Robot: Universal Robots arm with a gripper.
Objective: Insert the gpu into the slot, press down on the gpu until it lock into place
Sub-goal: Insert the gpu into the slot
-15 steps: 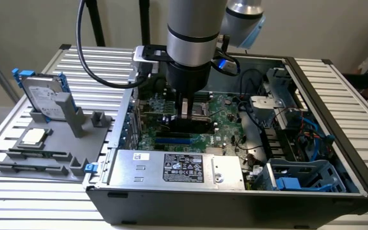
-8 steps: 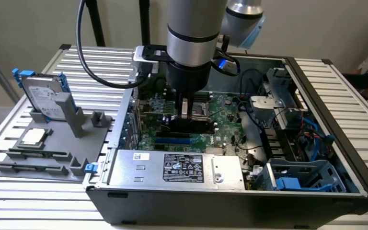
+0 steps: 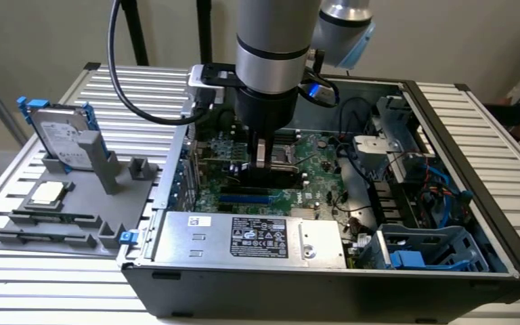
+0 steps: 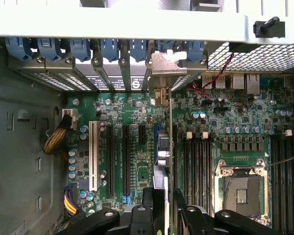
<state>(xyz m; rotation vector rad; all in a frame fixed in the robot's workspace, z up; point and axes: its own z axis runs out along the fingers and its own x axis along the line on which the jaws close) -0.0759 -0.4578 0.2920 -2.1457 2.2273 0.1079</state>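
The gpu (image 4: 169, 142) stands on edge inside the open computer case (image 3: 332, 298), upright over the motherboard (image 4: 137, 166). On my wrist feed it reads as a thin line with a green board edge. Its silver bracket (image 4: 164, 68) sits at the rear wall, in line with the row of blue clips (image 4: 78, 49). I cannot tell whether its lower edge is home in the slot, as the card hides that.

In the exterior view the gpu is the black shape directly under the gripper (image 3: 260, 161), which comes straight down into the case and straddles the card's upper edge, near the middle of its length. I cannot tell whether the gripper is clamped on the gpu or merely standing around it.

To one side of the card lie two long black slots (image 4: 118, 156) and a white slot (image 4: 93, 156), all bare. To the other side are the memory slots (image 4: 196, 166), then the CPU socket (image 4: 242, 191).

The silver power supply (image 3: 251, 237) lies along the case's near wall. At the exterior view's left, a grey stand (image 3: 70, 220) on the slatted table (image 3: 52, 298) holds a hard drive (image 3: 61, 132) with blue clips.
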